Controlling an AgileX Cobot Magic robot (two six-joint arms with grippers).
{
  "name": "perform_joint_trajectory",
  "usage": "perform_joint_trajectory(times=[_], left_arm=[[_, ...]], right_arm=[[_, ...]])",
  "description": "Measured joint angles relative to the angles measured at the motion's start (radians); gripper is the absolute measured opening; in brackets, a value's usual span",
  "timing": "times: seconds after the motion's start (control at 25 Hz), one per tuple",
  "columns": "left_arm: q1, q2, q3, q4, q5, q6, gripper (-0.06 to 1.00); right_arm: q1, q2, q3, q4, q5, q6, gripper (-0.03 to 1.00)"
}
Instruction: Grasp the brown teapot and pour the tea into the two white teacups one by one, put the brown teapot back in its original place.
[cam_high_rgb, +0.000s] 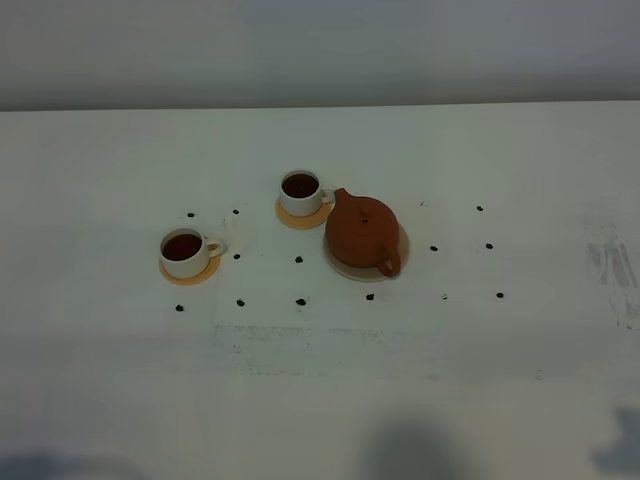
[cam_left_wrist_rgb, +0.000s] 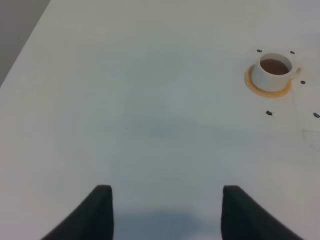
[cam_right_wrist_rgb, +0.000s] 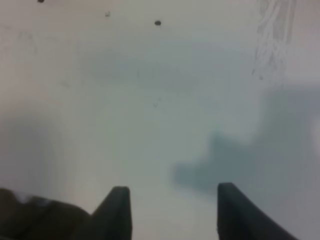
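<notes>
Since both cups already look full of dark tea, the pouring seems done and the teapot (cam_high_rgb: 361, 236) sits on its pale disc (cam_high_rgb: 340, 264) mid-desk, spout toward the far cup (cam_high_rgb: 301, 192), handle toward the front edge. The near cup (cam_high_rgb: 185, 251) sits off to the left on its own coaster (cam_high_rgb: 190, 273). Left gripper (cam_left_wrist_rgb: 167, 212) and right gripper (cam_right_wrist_rgb: 170, 212) both have jaws spread wide, holding nothing, over bare desk (cam_high_rgb: 500, 380). The risk I see: an arm swinging low could clip a brimming cup and slop tea. Small dark dots (cam_high_rgb: 299, 260) are scattered around everything, but nothing really blocks the way.
</notes>
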Motion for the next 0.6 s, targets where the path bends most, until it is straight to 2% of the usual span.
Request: perform_joint_trajectory(times=[0.2,0.4,0.6], left_arm=[[0.0,0.0,0.0,0.0,0.0,0.0,0.5],[0.0,0.0,0.0,0.0,0.0,0.0,0.5],[0.0,0.0,0.0,0.0,0.0,0.0,0.5]], right_arm=[[0.0,-0.119,0.085,0.027,0.004,-0.04,0.35],[0.0,-0.217,0.09,0.088,0.002,-0.153,0.35],[0.0,-0.251,0.09,0.093,0.001,-0.172,0.35]])
